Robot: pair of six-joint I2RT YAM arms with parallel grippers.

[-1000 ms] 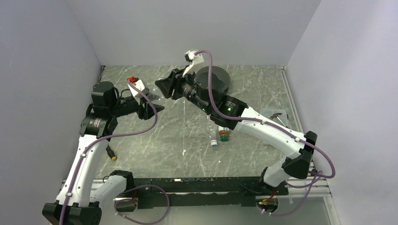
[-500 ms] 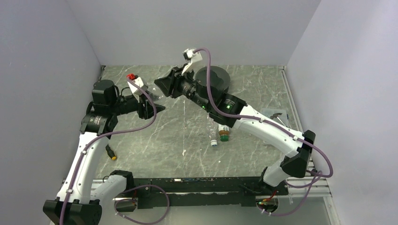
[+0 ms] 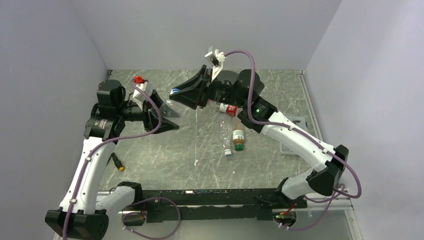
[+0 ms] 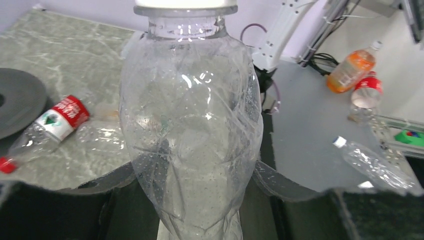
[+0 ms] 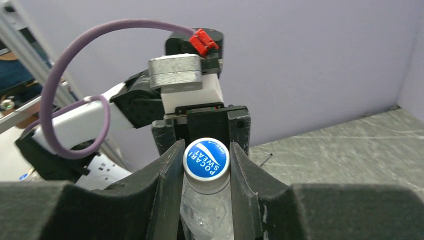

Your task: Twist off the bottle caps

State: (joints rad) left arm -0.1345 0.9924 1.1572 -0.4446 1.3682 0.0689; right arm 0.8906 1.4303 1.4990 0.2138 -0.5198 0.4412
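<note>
– Bottles on the near side of the held clear bottle (image 4: 192, 125): why are they just lying there?

– Waiting their turn, I think. An amber-brown bottle (image 3: 238, 138) with a green cap and a second plain bottle (image 3: 226, 142) lie side by side on the desk (image 3: 190, 150). They are nearer the arm bases than the held one and off to its right. Both look capped.

– And the held one itself?

– It hangs clear of the desk, roughly upright between the two arms. The left fingers (image 4: 114, 182) are closed on its lower body, one on each side of the crumpled plastic. That hold looks meant to stop the bottle from turning.

– So the right arm does the twisting?

– That's my reading. The right fingers (image 5: 167, 187) are nearly closed and press on either side of the blue cap (image 5: 206, 159). The wrist points across the bottle's axis, so a swing of the hand around it would turn the cap. The cap sits on the neck, but I cannot tell whether it has loosened at all.

– Anything beyond?

– A red-label bottle (image 3: 228, 108) lies on the desk to the right of the held bottle, cap on. A black disc (image 4: 15, 100) sits farther off, past it.
</note>
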